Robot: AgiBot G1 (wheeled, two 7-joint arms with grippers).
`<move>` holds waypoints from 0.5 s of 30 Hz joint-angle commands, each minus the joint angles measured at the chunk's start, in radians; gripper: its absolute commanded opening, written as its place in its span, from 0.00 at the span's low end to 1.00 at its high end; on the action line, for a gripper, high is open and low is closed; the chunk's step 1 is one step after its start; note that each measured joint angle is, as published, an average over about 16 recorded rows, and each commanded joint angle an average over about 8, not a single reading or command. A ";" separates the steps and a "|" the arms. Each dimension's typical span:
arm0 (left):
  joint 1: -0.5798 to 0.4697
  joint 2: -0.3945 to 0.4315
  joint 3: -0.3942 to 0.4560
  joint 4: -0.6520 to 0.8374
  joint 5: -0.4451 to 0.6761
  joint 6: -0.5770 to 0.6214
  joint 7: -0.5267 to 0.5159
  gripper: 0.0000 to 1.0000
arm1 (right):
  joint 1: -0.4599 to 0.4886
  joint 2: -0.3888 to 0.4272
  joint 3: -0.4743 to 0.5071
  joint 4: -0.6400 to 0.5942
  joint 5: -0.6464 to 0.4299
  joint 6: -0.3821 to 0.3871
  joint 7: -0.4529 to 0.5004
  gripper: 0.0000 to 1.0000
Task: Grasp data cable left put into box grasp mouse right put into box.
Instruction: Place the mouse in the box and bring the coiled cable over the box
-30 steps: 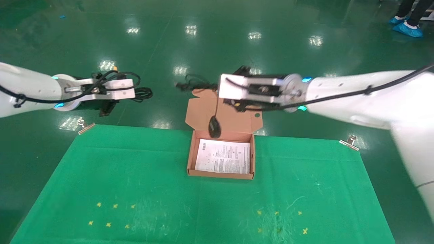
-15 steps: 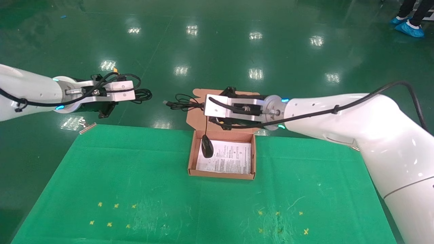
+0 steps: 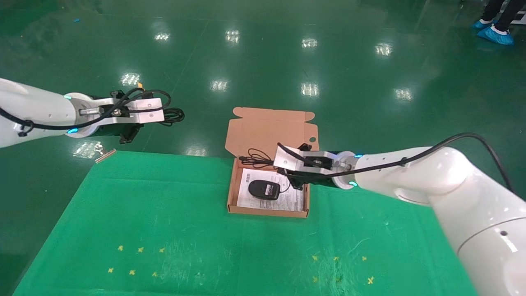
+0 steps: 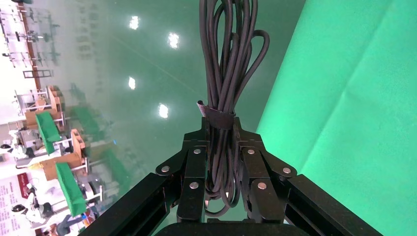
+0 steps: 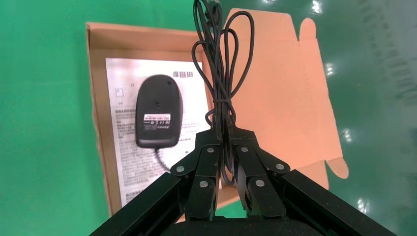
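Mouse (image 3: 264, 189) lies label-up on the white sheet inside the box (image 3: 267, 212), centre of the head view. My right gripper (image 5: 224, 147) sits at the box's right rim, fingers (image 5: 207, 158) pinching the mouse cord bundle (image 5: 222, 64). My left gripper (image 4: 221, 147) is parked at upper left of the head view, off the green bench (image 3: 164, 230), fingers pinching the data cable (image 4: 230, 59) coil.

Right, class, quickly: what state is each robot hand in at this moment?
Left hand: closed on the bundled cable, off the table's far left edge.
Right hand: closed on the mouse's cord over the box; mouse lies inside.
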 commanded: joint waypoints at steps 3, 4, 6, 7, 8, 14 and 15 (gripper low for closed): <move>0.000 0.000 0.000 0.000 0.000 0.000 0.000 0.00 | -0.004 -0.016 -0.018 -0.032 0.023 0.019 0.001 0.00; 0.000 0.000 0.000 0.000 0.000 0.000 0.000 0.00 | -0.005 -0.017 -0.028 -0.032 0.031 0.024 0.001 0.00; 0.000 0.000 0.000 -0.001 0.000 0.000 0.000 0.00 | -0.006 -0.020 -0.052 -0.030 0.046 0.033 0.004 0.04; 0.000 0.000 0.000 -0.001 0.000 0.000 0.000 0.00 | -0.005 -0.020 -0.065 -0.029 0.053 0.038 0.008 0.16; 0.000 0.000 0.000 -0.001 0.000 0.000 0.000 0.00 | -0.004 -0.021 -0.076 -0.028 0.058 0.042 0.011 0.29; 0.000 0.000 0.000 -0.002 0.001 0.000 0.000 0.00 | -0.001 -0.015 -0.124 -0.025 0.084 0.055 0.032 1.00; 0.001 0.001 0.001 -0.002 0.001 0.000 0.000 0.00 | -0.002 -0.012 -0.128 -0.022 0.088 0.056 0.034 1.00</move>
